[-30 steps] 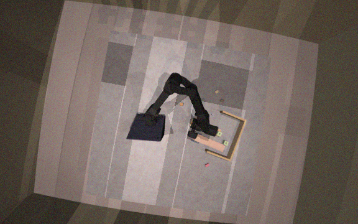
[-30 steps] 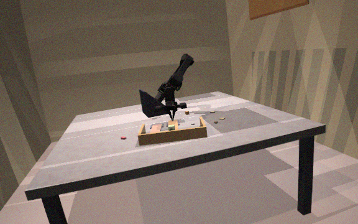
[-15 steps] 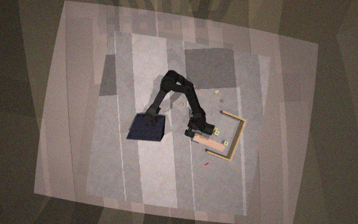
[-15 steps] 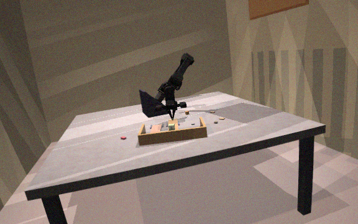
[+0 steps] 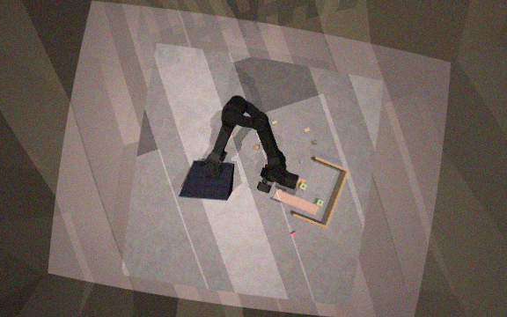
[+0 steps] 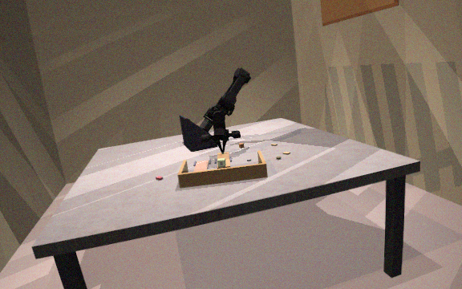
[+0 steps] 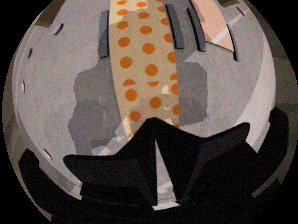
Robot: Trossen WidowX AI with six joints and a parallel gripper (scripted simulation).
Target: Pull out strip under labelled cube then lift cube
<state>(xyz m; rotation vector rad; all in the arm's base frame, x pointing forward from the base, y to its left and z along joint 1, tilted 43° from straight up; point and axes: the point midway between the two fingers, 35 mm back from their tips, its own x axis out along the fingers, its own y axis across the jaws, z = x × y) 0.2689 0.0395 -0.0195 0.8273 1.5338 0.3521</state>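
My gripper (image 6: 222, 152) (image 7: 152, 121) is shut, its tips at the near end of the orange-spotted strip (image 7: 148, 48) (image 6: 224, 156). I see nothing thick between the fingers. The spotted strip passes between dark rails and sticks out beyond their near ends. The pink strip (image 5: 297, 202) (image 6: 201, 165) (image 7: 212, 22) lies beside it between its own rails. A cube with a pale green label (image 5: 303, 187) (image 6: 221, 162) is at the spotted strip. Another green-topped cube (image 5: 319, 202) is near the pink strip's far end. The arm hides part of the spotted strip, and the cubes' undersides are hidden.
A three-sided wooden wall (image 5: 335, 198) (image 6: 223, 175) stands around the far end of the strips. A red piece (image 5: 293, 232) (image 6: 159, 177) lies outside it. An orange block (image 5: 257, 147) (image 6: 241, 145) and several small pieces lie on the other side.
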